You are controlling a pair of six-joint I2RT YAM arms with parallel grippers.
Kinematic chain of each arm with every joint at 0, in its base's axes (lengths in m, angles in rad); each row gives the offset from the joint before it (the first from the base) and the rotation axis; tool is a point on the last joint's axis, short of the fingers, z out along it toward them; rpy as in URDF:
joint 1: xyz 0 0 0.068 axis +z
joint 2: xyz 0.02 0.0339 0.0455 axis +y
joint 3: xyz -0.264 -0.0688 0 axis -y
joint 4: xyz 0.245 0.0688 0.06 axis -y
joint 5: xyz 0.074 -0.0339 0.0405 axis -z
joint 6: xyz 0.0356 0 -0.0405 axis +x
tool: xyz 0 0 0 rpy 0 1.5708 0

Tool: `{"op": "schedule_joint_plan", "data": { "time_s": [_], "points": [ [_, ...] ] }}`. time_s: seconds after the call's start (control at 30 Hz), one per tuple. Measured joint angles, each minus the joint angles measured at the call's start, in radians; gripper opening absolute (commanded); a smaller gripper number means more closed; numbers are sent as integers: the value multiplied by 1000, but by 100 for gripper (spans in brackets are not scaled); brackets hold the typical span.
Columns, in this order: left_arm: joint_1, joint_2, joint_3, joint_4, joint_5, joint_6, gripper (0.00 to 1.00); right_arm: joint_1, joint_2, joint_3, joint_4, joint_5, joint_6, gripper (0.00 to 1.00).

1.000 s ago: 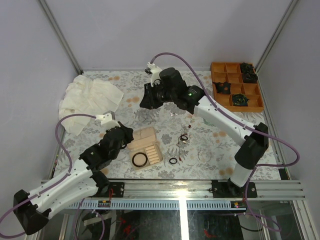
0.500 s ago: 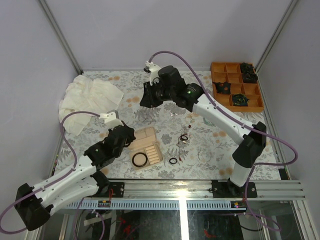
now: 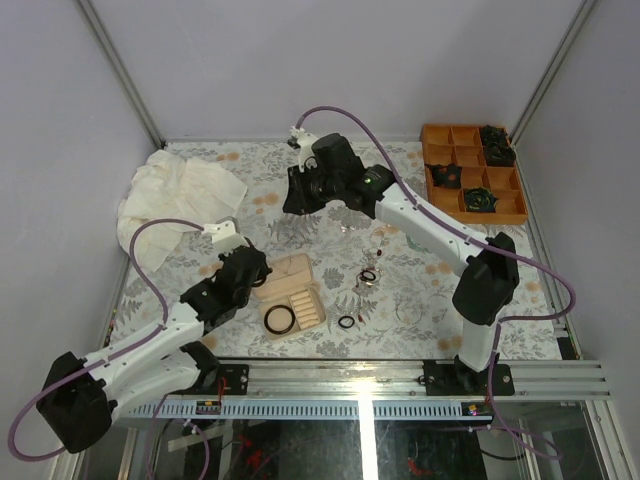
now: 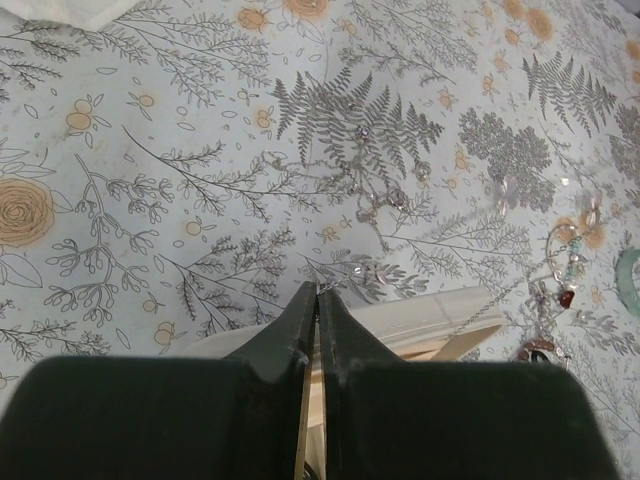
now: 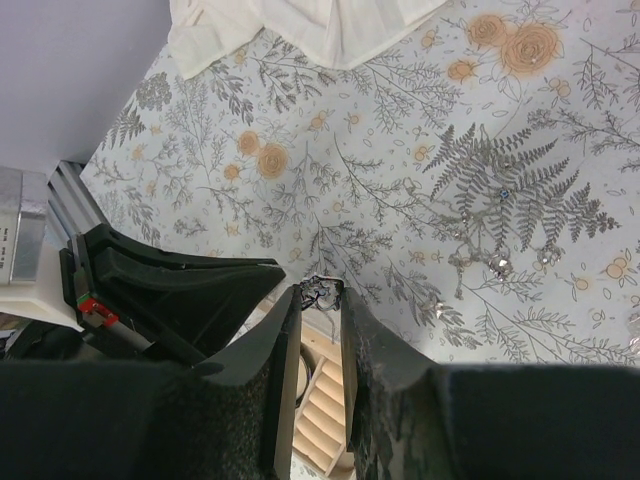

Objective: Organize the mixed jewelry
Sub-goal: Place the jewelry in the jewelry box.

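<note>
My left gripper (image 3: 258, 274) is well above the table at the far left corner of the beige ridged jewelry box (image 3: 296, 292). Its jaws (image 4: 317, 291) are shut on a thin silvery chain that runs off to small crystals (image 4: 372, 204) on the cloth. My right gripper (image 3: 297, 203) hangs high above the table. Its fingers (image 5: 322, 290) are shut on a small dark filigree piece, with the box (image 5: 325, 415) below it. A black bangle (image 3: 279, 318) lies in the box. A small black ring (image 3: 346, 321) and mixed pieces (image 3: 368, 275) lie to its right. A teal bracelet (image 4: 630, 282) and a red earring (image 4: 566, 298) show at the right.
A floral table cover (image 3: 420, 290) spans the work area. An orange compartment tray (image 3: 440, 150) with dark rosettes stands at the back right. A crumpled white cloth (image 3: 180, 198) lies at the back left. A metal rail (image 3: 380, 378) runs along the near edge.
My left arm has reached forward, bringing its gripper closer to the box's far corner. My right arm has swung its elbow left, and its gripper has stayed high near the same spot.
</note>
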Motion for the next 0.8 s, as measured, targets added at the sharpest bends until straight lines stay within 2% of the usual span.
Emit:
{"op": "schedule_joint_plan", "data": {
  "time_s": [0.43,0.8],
  "points": [
    [63,40,-41,98,27,24,0,-11,12,0,27,-18,1,16],
    [127,135,-62,198,60,40,0,-26,95,31,43,-29,8,16]
  ]
}}
